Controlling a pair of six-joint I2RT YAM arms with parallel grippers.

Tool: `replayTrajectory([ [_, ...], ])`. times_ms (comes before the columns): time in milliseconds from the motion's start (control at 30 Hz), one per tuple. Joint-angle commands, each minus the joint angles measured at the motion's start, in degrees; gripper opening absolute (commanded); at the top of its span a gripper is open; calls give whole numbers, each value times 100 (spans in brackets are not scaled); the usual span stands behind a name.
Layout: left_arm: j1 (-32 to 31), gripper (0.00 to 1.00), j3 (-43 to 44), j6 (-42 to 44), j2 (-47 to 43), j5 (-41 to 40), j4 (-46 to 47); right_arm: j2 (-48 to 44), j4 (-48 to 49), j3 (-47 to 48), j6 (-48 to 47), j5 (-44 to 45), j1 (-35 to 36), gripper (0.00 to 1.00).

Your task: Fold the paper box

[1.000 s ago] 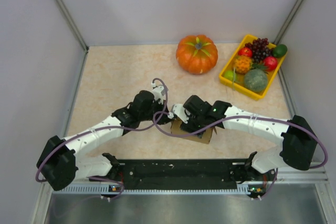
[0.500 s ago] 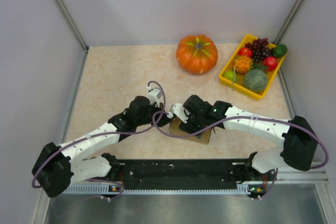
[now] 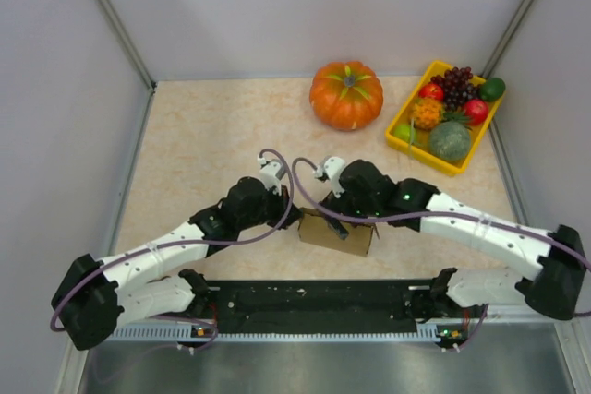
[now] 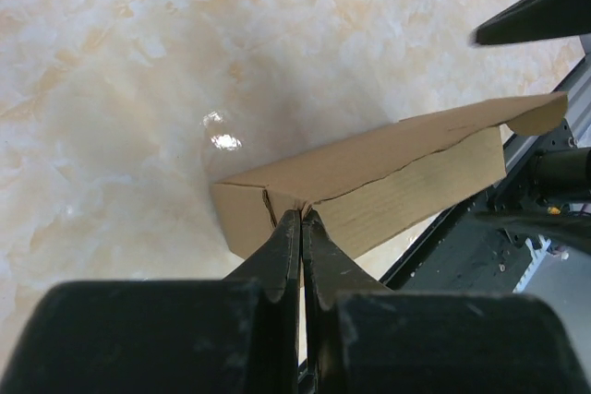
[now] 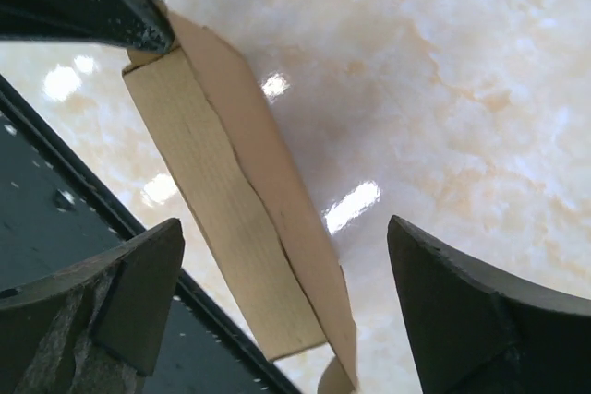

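Paper box (image 3: 337,232): one; pumpkin (image 3: 346,95): one.

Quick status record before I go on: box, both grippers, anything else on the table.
paper box: near table edge, between arms; low box shape, a flap sticking out at one end
left gripper: shut, tips at box's corner edge
right gripper: open wide, over box, holding nothing
other: pumpkin, yellow fruit tray, far side
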Motion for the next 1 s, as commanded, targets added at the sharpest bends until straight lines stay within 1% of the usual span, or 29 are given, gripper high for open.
replayTrajectory([
  [0, -148, 0, -96, 19, -127, -203, -247, -1102, -757, 156, 2059, 771, -184, 92],
  [33, -200, 0, -96, 28, -127, -255, -256, -1242, -950, 157, 2392, 772, -298, 93],
  [67, -218, 0, -88, 46, -93, -282, -265, -1548, -1387, 139, 2944, 659, -473, 93],
  [100, -236, 0, -70, 54, -84, -291, -265, -1673, -1565, 26, 3158, 562, -814, 93],
  [133, -262, 0, -61, 55, -57, -300, -291, -1831, -1767, -36, 3291, 465, -1000, 92],
  [167, -271, 0, -44, 37, -14, -317, -309, -2059, -1995, -89, 3457, 255, -1133, 86],
  [233, -315, 0, -17, 28, 4, -335, -291, -2228, -2077, -256, 3651, -96, -1222, 78],
  [267, -324, 0, 0, 2, 48, -361, -300, -2272, -2077, -317, 3766, -272, -1222, 68],
  [300, -350, 0, 44, 19, 57, -361, -300, -2307, -2077, -449, 3793, -474, -1213, 62],
  [367, -377, 0, 79, 19, 75, -405, -326, -2307, -2077, -581, 3758, -546, -1213, 52],
  [433, -412, 0, 106, 28, 75, -423, -326, -2246, -2059, -678, 3679, -521, -1222, 52],
  [567, -438, 0, 141, 46, 101, -449, -370, -2079, -2077, -705, 3538, -459, -1222, 44],
  [700, -465, 0, 150, 55, 110, -502, -397, -1860, -2077, -757, 3459, -363, -1213, 42],
  [767, -473, 0, 158, 37, 119, -493, -370, -1737, -2068, -749, 3433, -153, -1213, 36],
  [900, -526, 0, 176, 37, 119, -502, -370, -1561, -1972, -740, 3406, -151, -1213, 27],
  [933, -526, 0, 185, 28, 119, -502, -370, -1543, -1945, -740, 3406, -151, -1213, 21],
  [967, -526, 0, 185, 28, 119, -519, -362, -1534, -1928, -723, 3432, -142, -1222, 17],
])
